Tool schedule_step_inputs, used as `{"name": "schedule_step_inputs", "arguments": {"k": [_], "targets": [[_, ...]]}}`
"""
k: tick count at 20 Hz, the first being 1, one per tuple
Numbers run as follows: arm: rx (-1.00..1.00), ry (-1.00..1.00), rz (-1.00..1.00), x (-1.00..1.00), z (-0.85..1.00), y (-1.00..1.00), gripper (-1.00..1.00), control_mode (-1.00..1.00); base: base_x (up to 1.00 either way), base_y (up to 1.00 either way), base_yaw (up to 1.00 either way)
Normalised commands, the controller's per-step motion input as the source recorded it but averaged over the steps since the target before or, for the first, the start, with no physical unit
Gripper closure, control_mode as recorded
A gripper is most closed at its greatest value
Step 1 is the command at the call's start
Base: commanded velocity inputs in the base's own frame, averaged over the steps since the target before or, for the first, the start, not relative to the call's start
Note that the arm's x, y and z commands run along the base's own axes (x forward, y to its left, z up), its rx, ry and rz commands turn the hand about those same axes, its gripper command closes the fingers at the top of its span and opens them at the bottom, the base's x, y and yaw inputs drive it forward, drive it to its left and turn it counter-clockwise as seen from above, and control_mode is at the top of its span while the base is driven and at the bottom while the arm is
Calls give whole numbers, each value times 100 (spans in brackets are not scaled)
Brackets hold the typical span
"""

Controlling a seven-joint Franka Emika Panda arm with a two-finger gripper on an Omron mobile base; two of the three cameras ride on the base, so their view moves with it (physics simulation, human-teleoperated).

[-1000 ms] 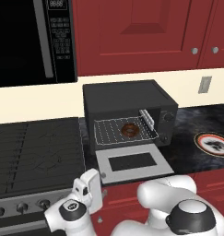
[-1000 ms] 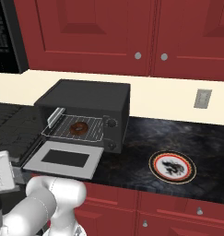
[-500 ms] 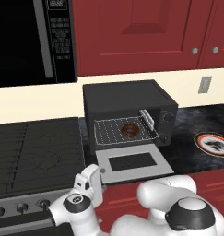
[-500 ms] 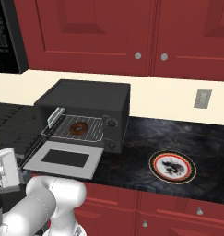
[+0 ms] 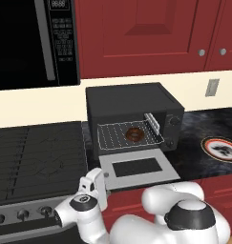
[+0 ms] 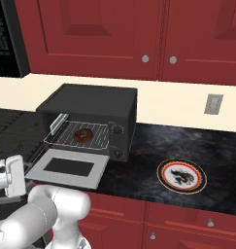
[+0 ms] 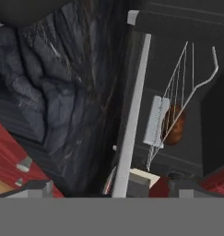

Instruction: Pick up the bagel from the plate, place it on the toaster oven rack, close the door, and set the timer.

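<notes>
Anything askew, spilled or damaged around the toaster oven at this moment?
Nothing stands out. The bagel lies flat on the rack, the door hangs fully open, and the plate sits flat on the counter.

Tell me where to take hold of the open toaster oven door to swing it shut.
Probably the front edge of the door, approached from below and in front. It lies flat, hinged at the toaster oven, so lifting its free edge swings it up. The bagel already sits on the rack.
</notes>
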Motion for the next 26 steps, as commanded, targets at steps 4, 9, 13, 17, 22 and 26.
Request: {"name": "schedule_step_inputs", "arguments": {"k": [4, 9, 13, 17, 22, 26], "targets": [[0, 8, 3, 28, -16, 0, -100, -100, 0, 0, 0], [0, 3, 2, 15, -5, 0, -100, -100, 0, 0, 0], [-2, 0, 0, 1, 22, 0, -100, -100, 0, 0, 0], [-11, -1, 0, 0, 49, 0, -100, -100, 0, 0, 0], [-15, 0, 0, 0, 66, -6, -100, -100, 0, 0, 0], [-20, 0, 0, 4, 62, -15, -100, -100, 0, 0, 0]]}}
